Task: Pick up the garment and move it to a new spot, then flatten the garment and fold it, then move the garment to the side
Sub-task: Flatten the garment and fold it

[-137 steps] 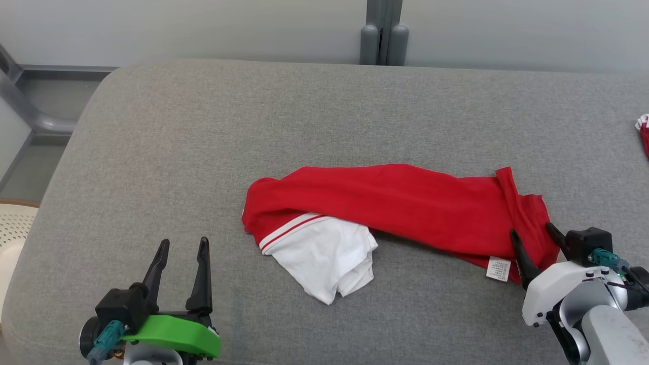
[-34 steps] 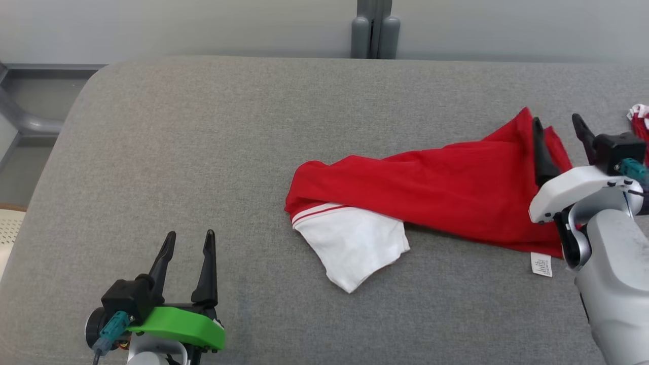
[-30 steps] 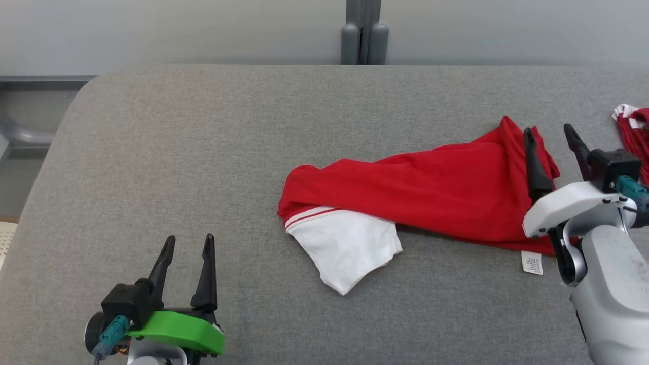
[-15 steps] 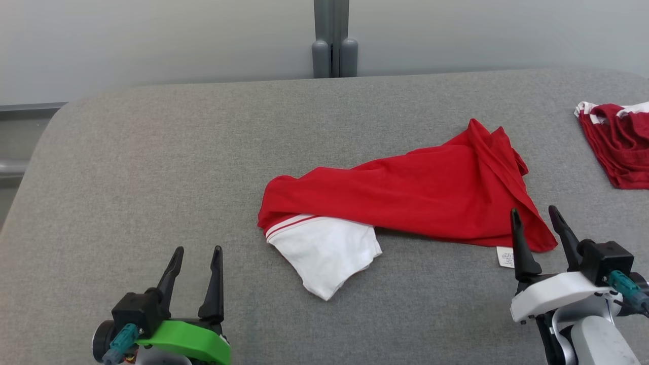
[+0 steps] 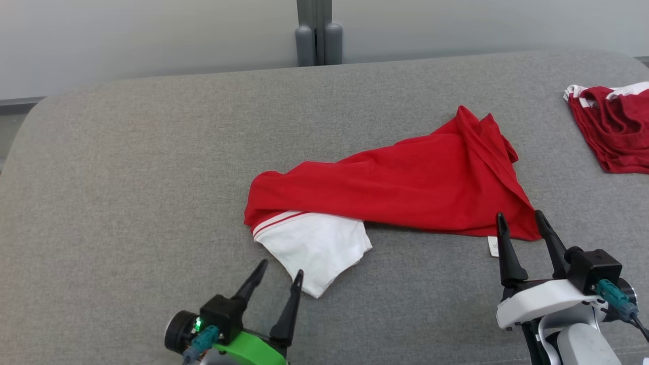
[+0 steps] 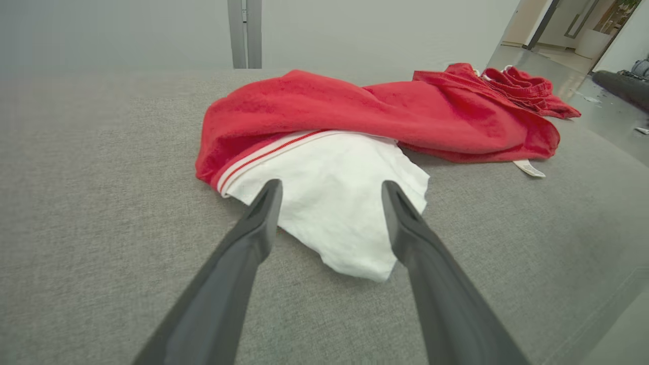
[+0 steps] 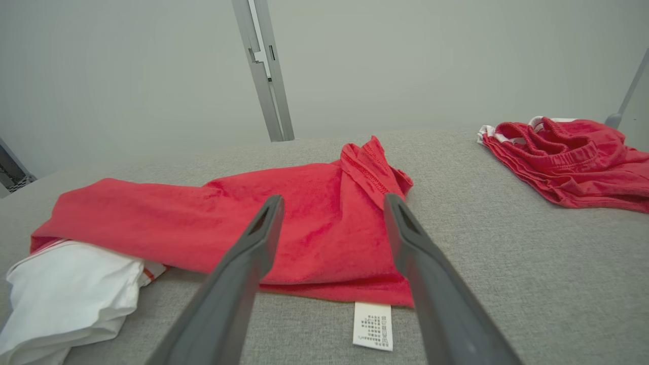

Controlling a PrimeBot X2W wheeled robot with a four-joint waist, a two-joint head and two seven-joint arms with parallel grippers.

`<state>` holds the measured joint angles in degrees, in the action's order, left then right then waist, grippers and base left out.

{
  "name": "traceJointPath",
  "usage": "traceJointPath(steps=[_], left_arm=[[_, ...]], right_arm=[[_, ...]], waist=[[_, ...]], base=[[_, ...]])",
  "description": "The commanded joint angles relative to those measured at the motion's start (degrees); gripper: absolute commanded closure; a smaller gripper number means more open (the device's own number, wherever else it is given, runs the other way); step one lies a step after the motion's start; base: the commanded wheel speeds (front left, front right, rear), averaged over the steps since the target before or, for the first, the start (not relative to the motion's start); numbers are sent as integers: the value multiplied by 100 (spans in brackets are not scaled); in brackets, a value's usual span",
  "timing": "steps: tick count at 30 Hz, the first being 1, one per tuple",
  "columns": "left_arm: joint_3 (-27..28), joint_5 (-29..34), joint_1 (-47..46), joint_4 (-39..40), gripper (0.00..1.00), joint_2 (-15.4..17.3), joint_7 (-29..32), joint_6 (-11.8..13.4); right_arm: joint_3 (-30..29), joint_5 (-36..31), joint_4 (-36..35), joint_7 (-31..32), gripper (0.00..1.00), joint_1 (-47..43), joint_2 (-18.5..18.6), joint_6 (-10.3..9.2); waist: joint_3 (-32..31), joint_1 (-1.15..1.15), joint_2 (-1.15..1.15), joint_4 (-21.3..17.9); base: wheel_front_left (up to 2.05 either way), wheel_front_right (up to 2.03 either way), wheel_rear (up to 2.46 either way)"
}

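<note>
Garment [image 5: 395, 187] runs left-right: white end just ahead of left gripper [image 5: 282, 267], red end just ahead of right gripper [image 5: 519, 214]. Both spread, empty.

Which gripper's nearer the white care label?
Right. The right gripper sits just beside the care label; the left gripper is far off, by the white sleeve.
</note>
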<state>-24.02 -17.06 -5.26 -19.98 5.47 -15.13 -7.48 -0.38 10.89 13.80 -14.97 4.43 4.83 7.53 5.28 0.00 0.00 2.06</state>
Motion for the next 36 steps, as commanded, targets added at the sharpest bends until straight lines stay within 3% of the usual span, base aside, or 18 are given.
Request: traceJointPath(steps=[1, 9, 20, 21, 22, 23, 24, 36], left_arm=[[-163, -33, -123, -53, 0, 49, 0, -1], [-1063, -102, -534, -562, 0, 169, 0, 0], [-1062, -55, -1000, -1181, 0, 164, 0, 0], [-1074, -72, -1016, -1228, 4, 157, 0, 0], [-1094, -93, -1047, -1282, 49, 149, 0, 0], [-1126, -115, -1062, -1338, 60, 146, 0, 0], [-1149, -143, -1096, -1377, 100, 140, 0, 0], [-791, -188, -872, -701, 100, 255, 0, 1]], right_arm=[[10, -20, -21, 0, 0, 64, -7, -10], [16, -49, -33, -9, 0, 193, -84, -10], [-55, -79, -36, -22, 0, 246, -146, -10], [-62, -85, -38, -23, 0, 242, -147, -10], [-71, -87, -44, -22, 0, 243, -151, -10], [-78, -89, -51, -23, 0, 248, -154, -10], [-85, -92, -60, -24, 0, 256, -158, -10], [-197, -67, -23, -26, 0, 65, -174, -10]], waist=[[78, 0, 0, -63], [304, 0, 0, -270], [506, 0, 0, -504], [512, 0, 0, -515], [519, 0, 0, -525], [525, 0, 0, -532], [531, 0, 0, -537], [351, 0, 0, -210]], base=[[0, 0, 0], [0, 0, 0], [0, 0, 0], [0, 0, 0], [0, 0, 0], [0, 0, 0], [0, 0, 0], [0, 0, 0]])
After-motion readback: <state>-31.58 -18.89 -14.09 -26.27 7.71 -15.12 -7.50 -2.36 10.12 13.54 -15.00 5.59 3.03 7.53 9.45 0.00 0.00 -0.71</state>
